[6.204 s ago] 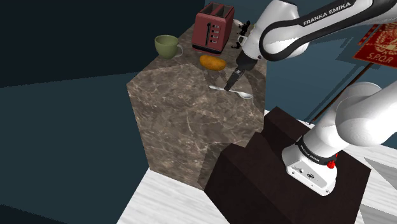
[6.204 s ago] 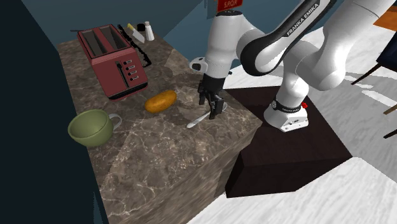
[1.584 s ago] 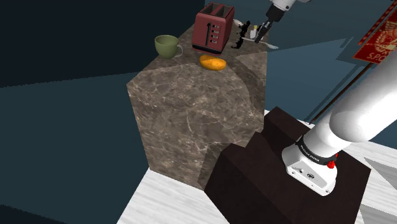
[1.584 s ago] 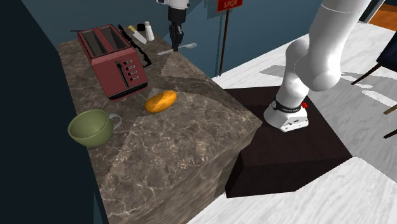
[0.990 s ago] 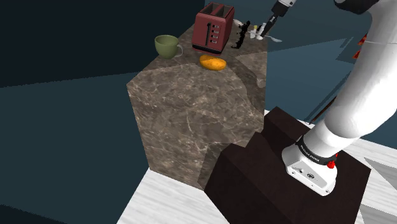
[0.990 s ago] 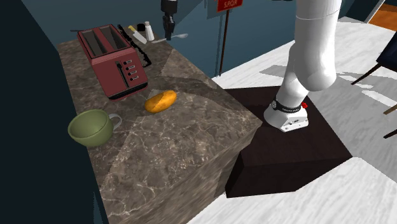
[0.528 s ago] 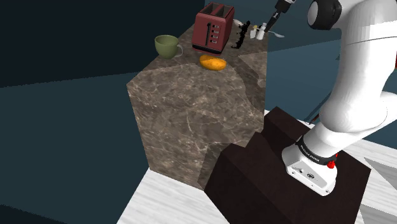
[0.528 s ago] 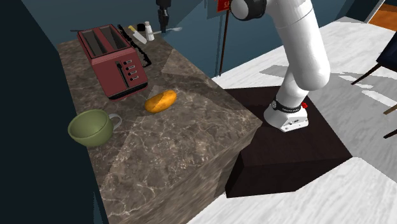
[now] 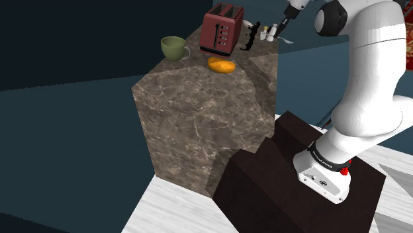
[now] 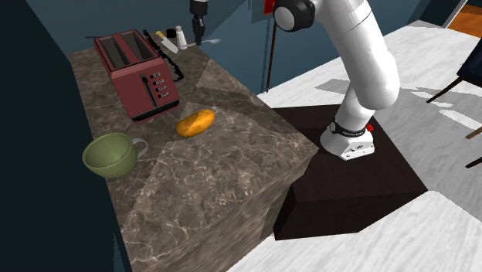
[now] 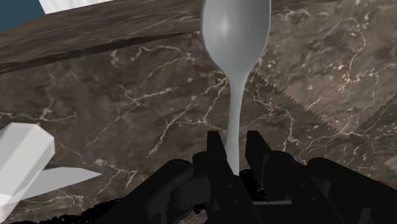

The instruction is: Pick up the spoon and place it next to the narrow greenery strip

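Shoulder view: the white arm (image 9: 370,79) rises from the dark box stand (image 9: 291,179) and bends over to the far end of the brown veined marble counter (image 9: 198,119). The all-black 2-finger gripper (image 9: 282,26) hangs at that far end with the shiny grey spoon (image 9: 286,40) sticking out under it. The spoon is close to the small white shaker (image 9: 267,32) and the narrow dark strip (image 9: 250,37) that lies beside the red 2-slot toaster (image 9: 222,28). The green cup (image 9: 174,47) stands on the view's left of the toaster. The orange bread roll (image 9: 221,64) lies in front of the toaster, well apart from the spoon

Second exterior view: the gripper (image 10: 198,29) points down over the counter's (image 10: 208,185) far corner. The spoon (image 10: 212,40) pokes out toward the view's right. The shaker (image 10: 180,35) is just beside the gripper. The strip (image 10: 176,68) runs along the toaster's (image 10: 139,73) side, its far end near the spoon. Cannot tell if the spoon touches the marble. The cup (image 10: 112,154) and the roll (image 10: 195,122) sit nearer the camera

Wrist view: the 2 black fingers (image 11: 216,149) are clamped on the spoon's (image 11: 235,32) thin handle. The bowl points straight away from the gripper (image 11: 235,143), over the counter (image 11: 127,95). A white angular object (image 11: 22,159) lies off to 1 side of the fingers, apart from the spoon
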`<control>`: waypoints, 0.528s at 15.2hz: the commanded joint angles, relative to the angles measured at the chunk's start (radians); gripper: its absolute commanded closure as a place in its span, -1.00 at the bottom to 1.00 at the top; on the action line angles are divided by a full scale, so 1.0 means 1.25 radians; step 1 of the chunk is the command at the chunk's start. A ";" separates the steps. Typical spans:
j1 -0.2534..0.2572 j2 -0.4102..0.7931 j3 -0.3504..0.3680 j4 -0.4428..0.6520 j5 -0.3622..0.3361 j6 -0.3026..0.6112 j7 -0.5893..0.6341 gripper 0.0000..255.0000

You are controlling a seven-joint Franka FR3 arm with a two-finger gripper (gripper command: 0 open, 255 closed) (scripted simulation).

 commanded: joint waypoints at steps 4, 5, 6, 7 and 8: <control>0.009 0.007 0.002 -0.043 0.006 0.045 -0.016 1.00; 0.011 0.008 0.003 -0.051 0.007 0.054 -0.019 1.00; 0.012 0.010 0.004 -0.059 0.009 0.062 -0.023 1.00; 0.013 0.012 0.004 -0.067 0.010 0.071 -0.026 1.00; 0.015 0.014 0.005 -0.074 0.012 0.079 -0.029 1.00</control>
